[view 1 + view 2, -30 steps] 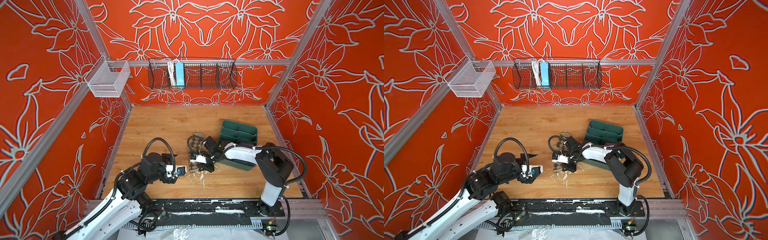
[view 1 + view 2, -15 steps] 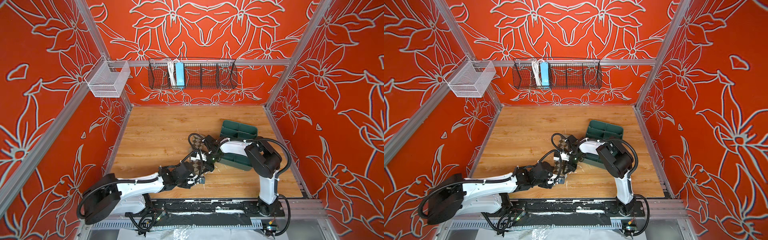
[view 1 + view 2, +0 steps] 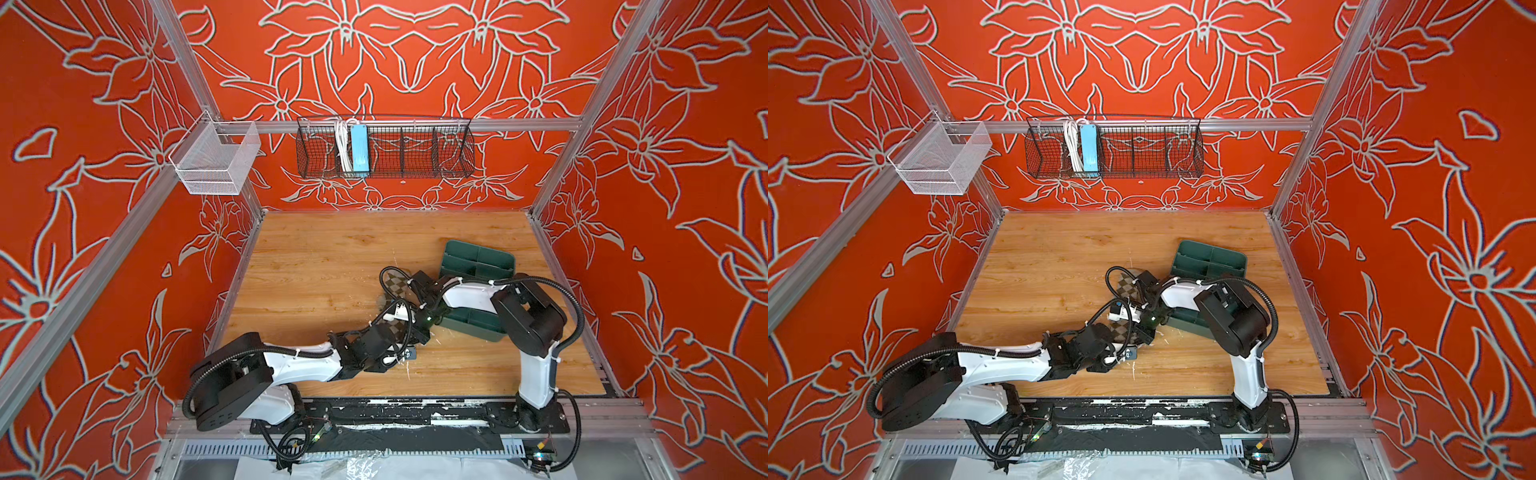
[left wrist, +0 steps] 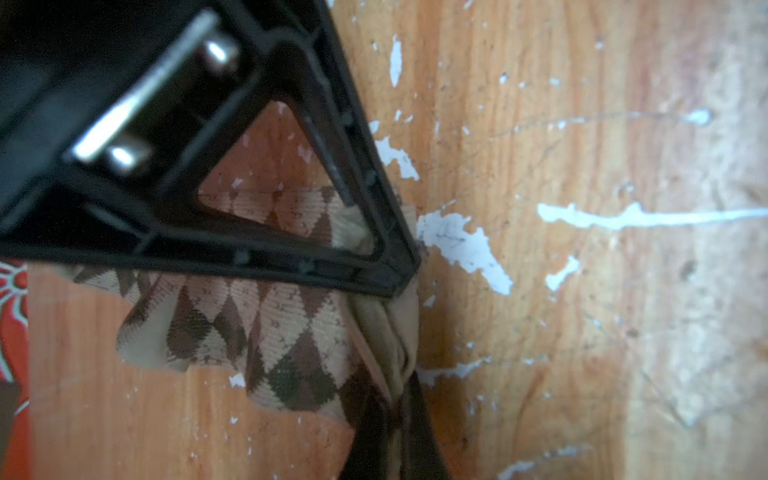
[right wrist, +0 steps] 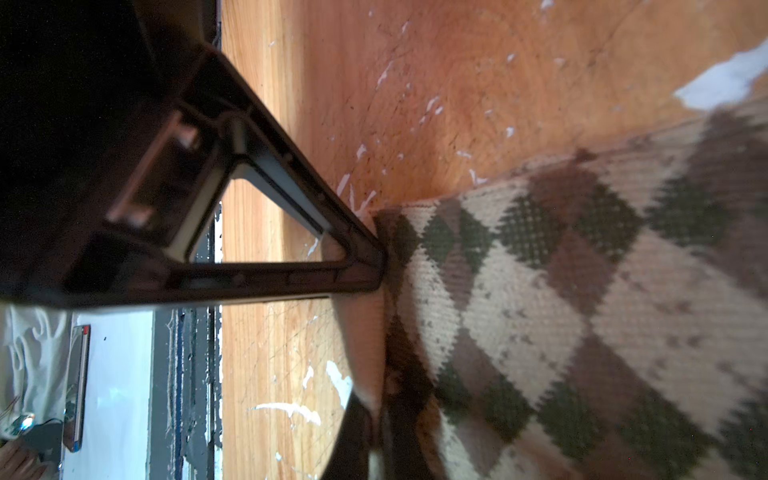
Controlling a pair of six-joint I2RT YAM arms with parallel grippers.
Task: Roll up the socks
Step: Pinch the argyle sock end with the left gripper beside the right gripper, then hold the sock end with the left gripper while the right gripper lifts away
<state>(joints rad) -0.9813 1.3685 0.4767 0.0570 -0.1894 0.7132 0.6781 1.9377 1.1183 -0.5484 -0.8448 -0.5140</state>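
Note:
An olive-and-beige argyle sock (image 3: 394,284) lies on the wooden table, running from mid-table toward the front; both arms cover most of it in both top views. In the left wrist view my left gripper (image 4: 401,340) is shut on the bunched beige edge of the argyle sock (image 4: 257,328). In the right wrist view my right gripper (image 5: 374,340) is shut on the end of the same sock (image 5: 561,299). In a top view the left gripper (image 3: 405,341) meets the right gripper (image 3: 1139,334) at the sock's near end. No other sock shows.
A dark green divided tray (image 3: 478,259) sits at the right, partly under the right arm. A black wire basket (image 3: 384,149) hangs on the back rail and a white mesh basket (image 3: 216,160) on the left rail. White scuffs mark the wooden table (image 3: 324,270).
The left arm swung from the front left across to the sock's near end, and its gripper went from open to shut on the fabric. The right gripper stayed shut on the sock.

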